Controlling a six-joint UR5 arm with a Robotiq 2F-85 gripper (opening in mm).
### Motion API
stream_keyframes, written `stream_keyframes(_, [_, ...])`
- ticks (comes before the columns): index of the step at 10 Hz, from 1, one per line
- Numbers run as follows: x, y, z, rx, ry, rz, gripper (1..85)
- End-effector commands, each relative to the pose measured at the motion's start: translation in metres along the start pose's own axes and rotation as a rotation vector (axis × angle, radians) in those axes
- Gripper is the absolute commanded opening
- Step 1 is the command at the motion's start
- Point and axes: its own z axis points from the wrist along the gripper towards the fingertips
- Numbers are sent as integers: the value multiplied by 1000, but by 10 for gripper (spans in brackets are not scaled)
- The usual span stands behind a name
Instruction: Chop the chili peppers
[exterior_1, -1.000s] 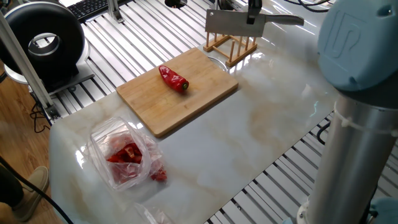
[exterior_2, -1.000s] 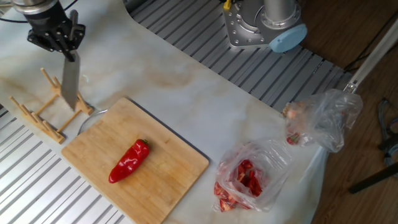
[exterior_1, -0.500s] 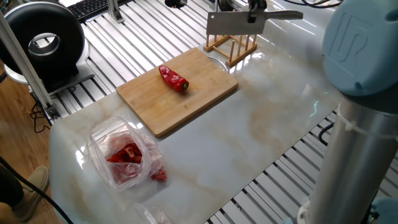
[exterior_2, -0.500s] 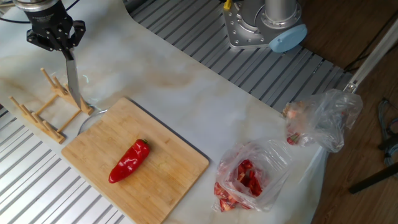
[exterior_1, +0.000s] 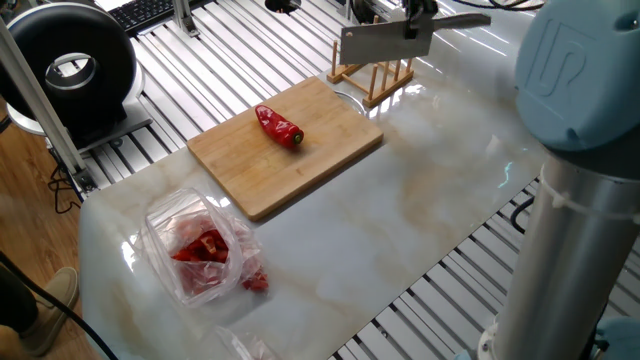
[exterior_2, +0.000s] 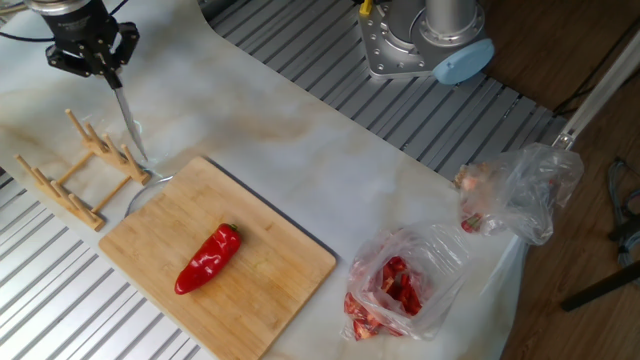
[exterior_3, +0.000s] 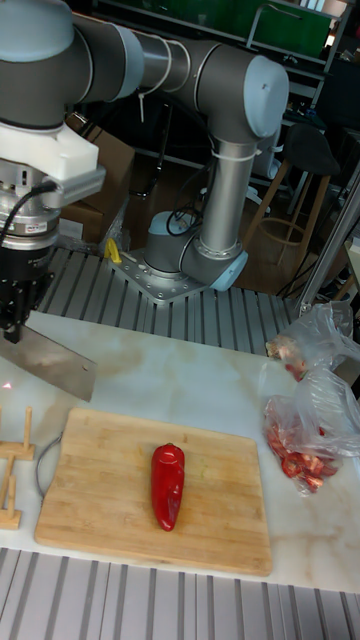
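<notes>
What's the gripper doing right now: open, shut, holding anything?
Gripper: shut on the cleaver, held in the air above the wooden rack, off the cutting board. The chili pepper lies whole on the board.

Bamboo cutting board (exterior_2: 255, 290) sits on the white marble table (exterior_2: 400, 190), wooden slotted rack (exterior_2: 75, 170) just beside its 10 o'clock corner. Clear plastic bag with red pieces (exterior_2: 400, 285) lies at 3 o'clock of the board, a second crumpled bag (exterior_2: 525, 190) beyond it at 2 o'clock.
</notes>
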Motion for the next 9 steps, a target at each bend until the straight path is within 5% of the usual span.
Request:
stream_keyframes(1, [-7, -6, -2, 23, -31, -132, 13])
stream_keyframes(2, [-13, -3, -2, 15, -53, -154, 13])
stream_keyframes(4, [-4, -5, -1, 20, -17, -205, 13])
stream_keyframes(7, [-29, 1, -1, 9, -56, -217, 13])
stream_keyframes(9, [-43, 1, -9, 13, -7, -214, 13])
